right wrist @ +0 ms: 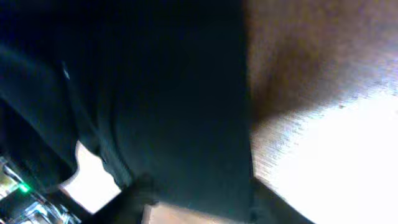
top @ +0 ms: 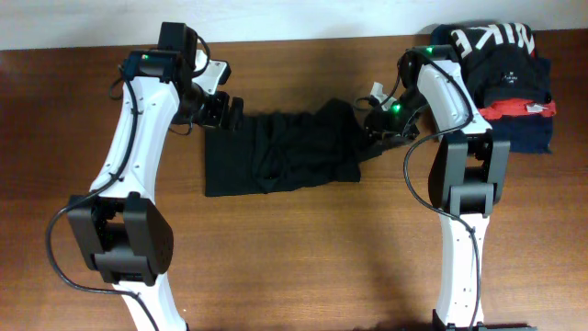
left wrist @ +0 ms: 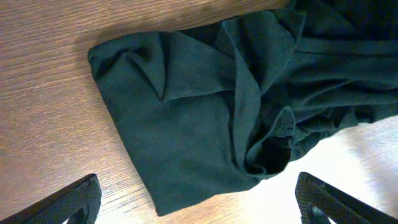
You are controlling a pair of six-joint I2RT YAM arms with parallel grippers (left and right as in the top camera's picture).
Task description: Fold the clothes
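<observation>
Black shirt (left wrist: 205,112) lies crumpled mid-bench (top: 294,267), between both arms. Left gripper (top: 225,112) hangs wide open just off its left edge. Right gripper (top: 375,129) sits on its right edge; it is closing on the fabric. Folded NIKE garments (top: 501,55) lie stacked beyond the right arm.

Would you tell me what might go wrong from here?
The left gripper is open over the shirt, so a pull by the right gripper at the opposite edge might drag the whole garment. The fabric is bunched in the middle; folding over it may set creases. The right arm could brush the folded pile beside it.
</observation>
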